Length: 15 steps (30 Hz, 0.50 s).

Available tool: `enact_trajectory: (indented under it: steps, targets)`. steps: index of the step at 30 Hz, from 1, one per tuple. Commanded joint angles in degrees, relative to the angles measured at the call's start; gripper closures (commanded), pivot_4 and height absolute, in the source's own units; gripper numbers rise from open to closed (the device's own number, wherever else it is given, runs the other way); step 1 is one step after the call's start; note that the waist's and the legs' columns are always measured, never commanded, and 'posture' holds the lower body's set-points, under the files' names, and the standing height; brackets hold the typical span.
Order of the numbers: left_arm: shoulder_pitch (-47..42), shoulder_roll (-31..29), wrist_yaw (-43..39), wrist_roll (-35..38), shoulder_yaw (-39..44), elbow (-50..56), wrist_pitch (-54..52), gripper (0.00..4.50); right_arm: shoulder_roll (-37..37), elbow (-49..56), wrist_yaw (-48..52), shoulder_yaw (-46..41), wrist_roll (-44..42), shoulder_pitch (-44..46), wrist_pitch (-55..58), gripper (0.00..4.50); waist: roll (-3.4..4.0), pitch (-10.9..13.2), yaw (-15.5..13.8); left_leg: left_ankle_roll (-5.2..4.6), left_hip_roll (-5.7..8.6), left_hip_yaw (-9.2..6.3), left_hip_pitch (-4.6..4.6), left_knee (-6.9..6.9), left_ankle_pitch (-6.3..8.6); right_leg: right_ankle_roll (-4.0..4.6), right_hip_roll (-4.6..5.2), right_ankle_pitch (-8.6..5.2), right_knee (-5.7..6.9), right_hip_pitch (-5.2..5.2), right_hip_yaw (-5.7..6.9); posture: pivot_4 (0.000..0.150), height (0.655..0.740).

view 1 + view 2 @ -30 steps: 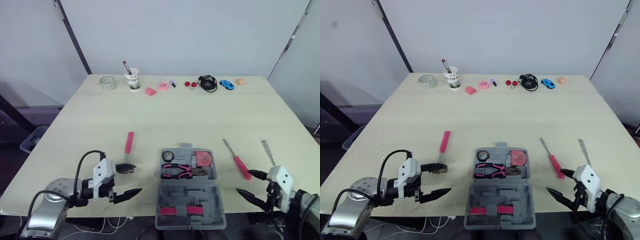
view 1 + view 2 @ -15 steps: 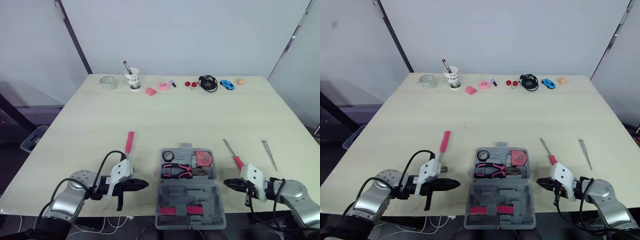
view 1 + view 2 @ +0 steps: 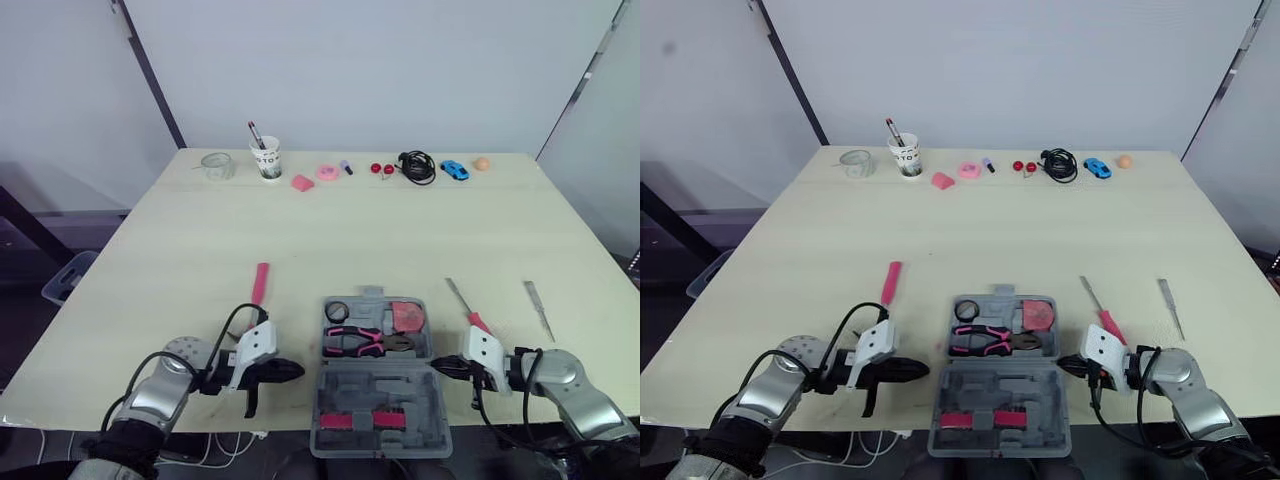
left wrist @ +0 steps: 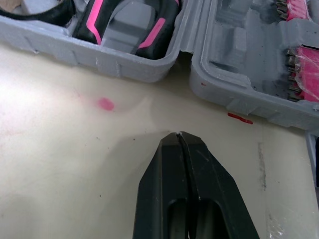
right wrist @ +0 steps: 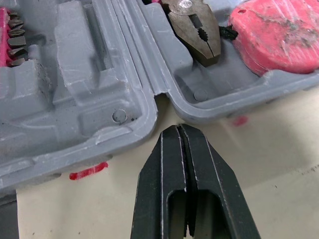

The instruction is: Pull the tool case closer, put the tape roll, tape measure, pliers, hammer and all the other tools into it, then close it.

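Our left gripper (image 3: pixel 296 371) lies low on the tabletop (image 3: pixel 180 250) with its two black fingers pressed together, the tips just beside the left wall of the case. Behind it, farther off, lies the pink-handled hammer (image 3: pixel 259 285); its head is hidden behind our left wrist.

In the middle, near the near edge, sits the open grey plastic tool case (image 3: pixel 380 392). Its far half holds the black tape roll (image 3: pixel 336 311), the pink-and-black pliers (image 3: pixel 365 343) and the reddish-pink tape measure (image 3: pixel 406 317). Its near half carries pink bit holders.

Our right gripper (image 3: pixel 434 367) also has its fingers together, its tips just short of the case's right wall at the hinge. Right of it lie the pink-handled screwdriver (image 3: pixel 470 312), partly covered by our right wrist, and a thin metal tool (image 3: pixel 538 309) too small to identify.

We judge the case pulled close and three tools packed. The hammer, the screwdriver and the thin tool remain out, and the lid is open.
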State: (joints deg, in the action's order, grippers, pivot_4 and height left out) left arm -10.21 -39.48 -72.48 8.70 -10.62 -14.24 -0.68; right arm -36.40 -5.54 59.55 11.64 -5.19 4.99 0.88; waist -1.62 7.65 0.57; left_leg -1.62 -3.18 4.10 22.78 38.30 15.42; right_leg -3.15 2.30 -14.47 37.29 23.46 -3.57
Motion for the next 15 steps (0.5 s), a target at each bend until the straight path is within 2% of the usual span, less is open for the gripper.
enact_trajectory:
  steps: [1, 15]
  targets:
    - [-0.32, 0.33, -0.46, -0.74, -1.03, -0.4, 0.63, 4.45, -0.08, 0.89, 0.04, 0.19, 0.2, 0.36, -0.36, 4.5, 0.0, 0.0, -0.03, 0.0, 0.0, 0.0, 0.0, 0.01, 0.0, 0.0, 0.0, 0.0, 0.01, 0.0, 0.0, 0.15, 0.74]
    - [-1.54, 4.45, 1.56, -2.23, -2.78, -2.78, 0.85, 4.45, -0.46, 3.18, -0.26, 0.02, 0.12, -0.14, 1.7, 4.5, 0.05, -0.05, -0.21, 0.0, 0.03, -0.01, -0.04, 0.08, 0.0, -0.02, 0.0, 0.01, 0.21, 0.0, -0.04, 0.15, 0.74]
